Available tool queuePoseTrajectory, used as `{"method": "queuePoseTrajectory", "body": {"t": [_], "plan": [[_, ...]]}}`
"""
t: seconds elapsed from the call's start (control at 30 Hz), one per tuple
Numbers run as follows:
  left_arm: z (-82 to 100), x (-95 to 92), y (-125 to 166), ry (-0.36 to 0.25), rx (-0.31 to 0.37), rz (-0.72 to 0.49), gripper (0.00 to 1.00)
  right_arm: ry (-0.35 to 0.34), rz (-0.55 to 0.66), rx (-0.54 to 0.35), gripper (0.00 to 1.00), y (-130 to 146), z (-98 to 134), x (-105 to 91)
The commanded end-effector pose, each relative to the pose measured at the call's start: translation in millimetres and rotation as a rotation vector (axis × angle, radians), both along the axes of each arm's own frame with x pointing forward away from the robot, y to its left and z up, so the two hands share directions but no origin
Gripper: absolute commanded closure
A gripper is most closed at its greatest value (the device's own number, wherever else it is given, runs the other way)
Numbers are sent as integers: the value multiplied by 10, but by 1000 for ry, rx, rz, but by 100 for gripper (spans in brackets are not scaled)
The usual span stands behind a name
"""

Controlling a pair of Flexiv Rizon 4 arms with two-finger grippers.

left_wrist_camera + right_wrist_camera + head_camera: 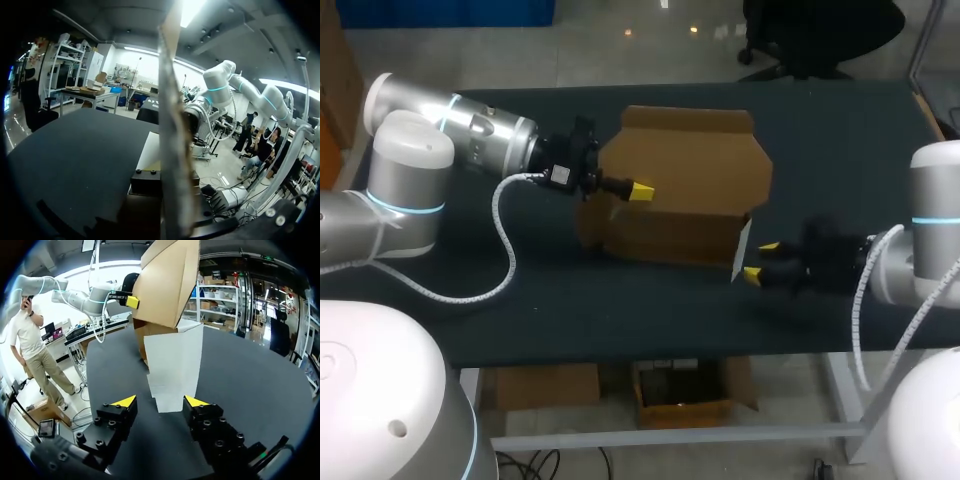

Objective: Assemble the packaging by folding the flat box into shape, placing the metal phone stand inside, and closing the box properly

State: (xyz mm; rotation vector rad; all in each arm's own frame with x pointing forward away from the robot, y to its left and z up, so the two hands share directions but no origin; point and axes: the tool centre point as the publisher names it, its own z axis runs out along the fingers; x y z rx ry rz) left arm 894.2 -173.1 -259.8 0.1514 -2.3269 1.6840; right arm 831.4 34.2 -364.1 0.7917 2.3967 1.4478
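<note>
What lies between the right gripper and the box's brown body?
A white flap of the box, reaching toward the open right gripper; the right wrist view shows it.

Black-topped table (840, 130): cardboard box (685, 190) stands near middle, partly unfolded. White flap (175, 370) at box's right end, lower edge down on tabletop.

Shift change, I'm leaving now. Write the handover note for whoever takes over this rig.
Left gripper: jaws shut on the cardboard box, at its left panel.
Right gripper: jaws open, low over the table, the end of the white flap between them, ungripped.
Done: box partly folded, standing, top open.
Left to do: finish folding, put in the phone stand (not in view), close the box.
</note>
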Motion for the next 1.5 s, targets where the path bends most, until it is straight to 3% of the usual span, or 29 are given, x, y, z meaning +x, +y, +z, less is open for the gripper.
{"method": "queuePoseTrajectory", "body": {"t": [0.03,0.43,0.87,1.5], "plan": [[-28,0,-1,0,0,-1,100,-3,39,21,42,-199,68,38],[-28,0,-1,0,0,-1,100,-60,168,-41,43,-233,44,229],[-28,0,-1,0,0,-1,100,-97,208,-97,45,-176,-1,332],[-28,0,-1,0,0,-1,100,-113,218,-96,47,95,44,405]]}}
